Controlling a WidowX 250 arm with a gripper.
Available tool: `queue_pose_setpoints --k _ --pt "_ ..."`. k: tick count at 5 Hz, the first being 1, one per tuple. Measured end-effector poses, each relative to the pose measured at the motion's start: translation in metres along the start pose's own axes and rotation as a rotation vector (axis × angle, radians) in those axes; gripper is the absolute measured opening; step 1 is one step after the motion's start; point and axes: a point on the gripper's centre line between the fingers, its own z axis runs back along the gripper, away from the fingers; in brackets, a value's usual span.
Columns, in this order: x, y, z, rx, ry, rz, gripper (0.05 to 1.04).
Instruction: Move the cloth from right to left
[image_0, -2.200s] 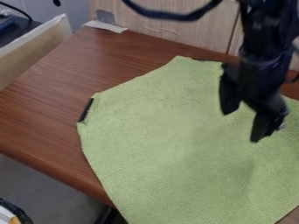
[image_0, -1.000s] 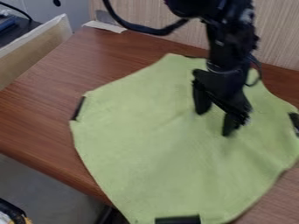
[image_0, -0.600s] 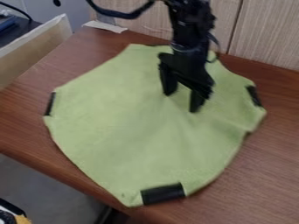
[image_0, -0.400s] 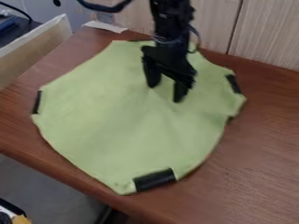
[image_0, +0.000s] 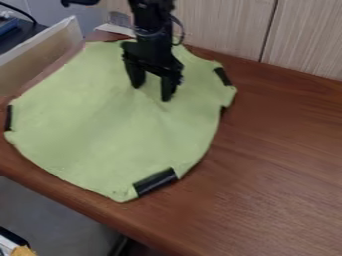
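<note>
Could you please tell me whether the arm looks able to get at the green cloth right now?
Yes, most likely: the arm is over the green cloth with its jaws apart, and nothing visible lies between them and it.

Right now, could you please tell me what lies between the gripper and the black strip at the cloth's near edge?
Only bare green cloth lies between the gripper and the black strip, in the camera view.

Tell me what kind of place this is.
Probably a lab or workshop corner: a robot claw over a cloth on a wooden table, beside a wood-grain panel.
</note>
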Motion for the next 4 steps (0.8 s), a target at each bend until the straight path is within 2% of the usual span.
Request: queue_pose_setpoints --k 2,3,4 --pt "0.0 0.005 0.003 0.0 0.007 -0.017 1.0" --pt "0.005 0.0 0.008 -0.017 0.017 -0.056 0.999" --pt "0.017 -0.006 0.019 -0.046 -0.007 -0.082 0.999"
